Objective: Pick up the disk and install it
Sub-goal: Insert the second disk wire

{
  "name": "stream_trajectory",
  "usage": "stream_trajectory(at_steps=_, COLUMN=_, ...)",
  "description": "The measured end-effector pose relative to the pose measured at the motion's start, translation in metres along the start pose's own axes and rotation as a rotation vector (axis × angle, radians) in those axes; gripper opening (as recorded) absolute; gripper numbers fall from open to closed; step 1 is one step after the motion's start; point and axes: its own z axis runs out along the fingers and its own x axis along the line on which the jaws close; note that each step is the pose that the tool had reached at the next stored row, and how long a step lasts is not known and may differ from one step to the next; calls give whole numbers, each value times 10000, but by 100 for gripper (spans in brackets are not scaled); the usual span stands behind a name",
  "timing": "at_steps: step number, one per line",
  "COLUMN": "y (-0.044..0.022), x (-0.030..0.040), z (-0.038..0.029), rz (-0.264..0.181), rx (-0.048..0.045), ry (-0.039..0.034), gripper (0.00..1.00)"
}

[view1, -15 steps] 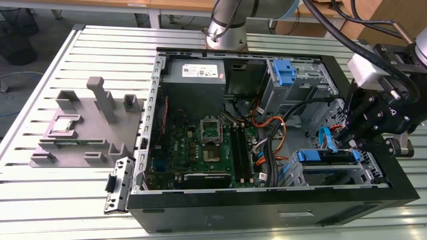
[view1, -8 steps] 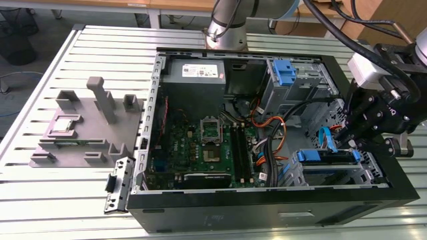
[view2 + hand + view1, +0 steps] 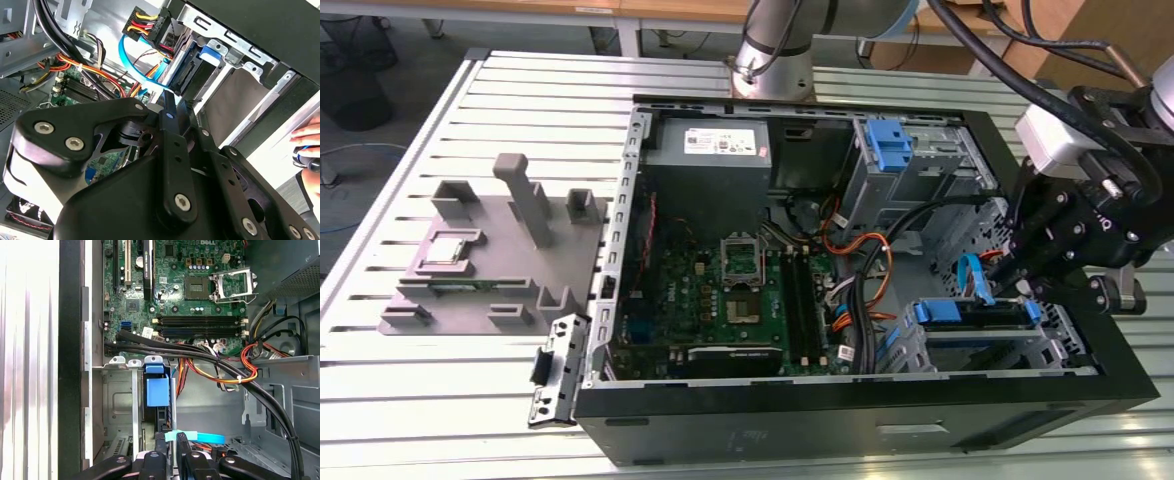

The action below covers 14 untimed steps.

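Observation:
The disk [image 3: 970, 313], framed by its bright blue carrier, lies in the metal drive cage at the near corner of the open computer case, on the exterior view's right. Its blue carrier end [image 3: 157, 391] shows in the first wrist view, and its edge [image 3: 192, 70] in the second wrist view. My gripper [image 3: 1009, 288] hangs just above and behind the disk, apart from it. The fingers [image 3: 160, 442] stand close together, part open, with nothing of the disk between them. A light blue flat cable [image 3: 137, 65] runs past the fingertips [image 3: 169, 102].
Cable bundles [image 3: 210, 357] cross the case over the motherboard [image 3: 734, 290]. A second blue bracket [image 3: 887, 145] sits in the upper bay. A grey fixture [image 3: 494, 250] holding a small silver chip stands on the slotted table at the exterior view's left. A person's hand [image 3: 307, 137] is beside the case.

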Motion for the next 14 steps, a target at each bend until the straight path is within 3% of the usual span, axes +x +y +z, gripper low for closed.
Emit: stream_trajectory(at_steps=14, y=-19, x=-16, z=0, rz=0, rx=0, ry=0, gripper=24)
